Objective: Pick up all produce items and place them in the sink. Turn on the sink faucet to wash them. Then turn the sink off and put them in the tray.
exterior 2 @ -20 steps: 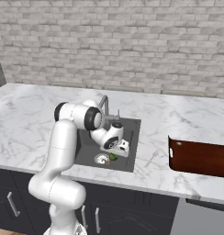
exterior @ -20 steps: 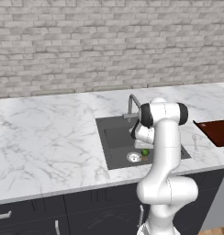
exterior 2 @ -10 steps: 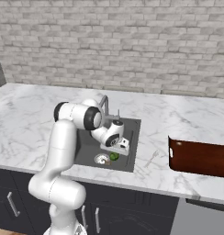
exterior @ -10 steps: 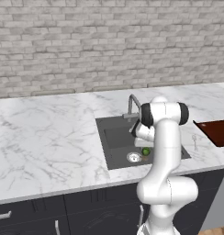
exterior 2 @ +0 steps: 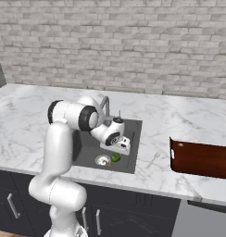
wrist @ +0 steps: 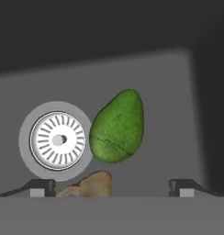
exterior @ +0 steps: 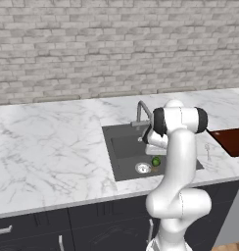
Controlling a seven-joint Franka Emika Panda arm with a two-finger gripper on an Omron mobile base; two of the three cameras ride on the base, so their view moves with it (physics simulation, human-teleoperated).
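Note:
Two produce items lie on the floor of the sink (wrist: 169,92): a shiny green fruit (wrist: 117,126) right beside the round silver drain (wrist: 58,140), and a tan lumpy piece (wrist: 88,184) just below the drain. My gripper (wrist: 111,187) hangs over them, open, with nothing between its dark fingertips (wrist: 40,186). From the base, the green fruit (exterior: 155,161) (exterior 2: 115,158) shows under the hand, inside the sink (exterior: 122,147). The sink faucet (exterior: 142,110) stands at the basin's back edge. Off to the right on the counter sits the reddish-brown tray (exterior 2: 203,159) (exterior: 232,140).
White marble counter (exterior: 53,142) surrounds the basin, with a grey brick wall behind. My own arm's elbow (exterior: 180,120) leans over the basin's right side. Dark cabinet fronts run below the counter edge.
The jaws have spread wide apart. The green fruit rests free on the basin floor next to the drain. The arm has hardly shifted.

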